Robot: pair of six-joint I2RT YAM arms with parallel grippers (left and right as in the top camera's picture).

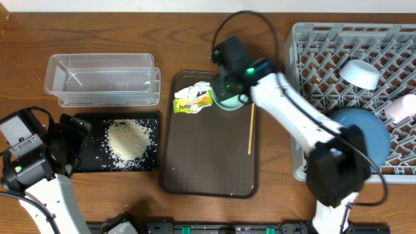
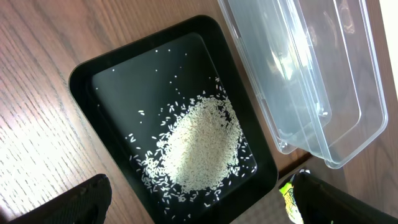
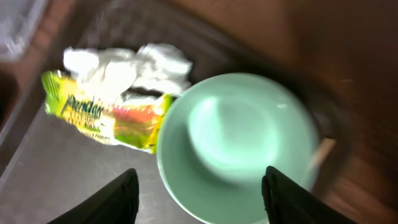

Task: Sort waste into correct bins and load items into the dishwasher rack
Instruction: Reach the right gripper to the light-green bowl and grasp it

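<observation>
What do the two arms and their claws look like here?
Both the left arm and right arm have white tubular links joined by black housings. A green light glows on each, and a thin black cable loops above the right one. The left claw and right claw have plain black fingers.

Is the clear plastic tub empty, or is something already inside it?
Empty. Through the clear tub only its own walls and the table show; the rice lies in the black tray.
</observation>
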